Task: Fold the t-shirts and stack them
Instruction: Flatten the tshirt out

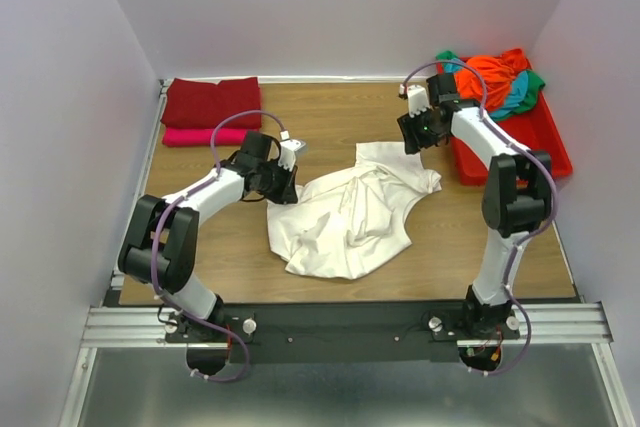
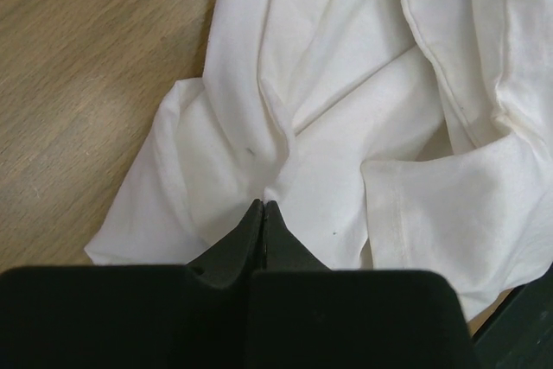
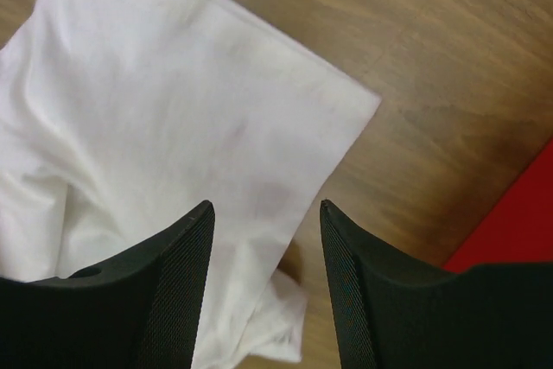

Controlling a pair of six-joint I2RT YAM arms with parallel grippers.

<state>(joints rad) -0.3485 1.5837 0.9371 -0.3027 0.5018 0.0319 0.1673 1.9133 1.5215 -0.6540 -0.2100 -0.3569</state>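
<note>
The left tool [image 2: 263,205] is clamped on the white shirt [image 1: 350,217] at its 9 o'clock edge. The right tool [image 3: 263,206] hangs apart over its 1 o'clock corner.

Pink t-shirt [image 1: 197,136] largely hidden, perhaps folded.

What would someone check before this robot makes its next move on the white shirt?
1. Left end effector shut at a fold of the white t-shirt: ok.
2. Cloth truly pinched between its tips: cannot tell.
3. Right end effector open and empty, above a corner of the shirt: ok.
4. White t-shirt lying flat for folding: not ok, crumpled.
5. Folded stack tidy, dark red t-shirt on the pink t-shirt: ok.
6. Red tray emptied: not ok, a heap of shirts lies inside.
</note>
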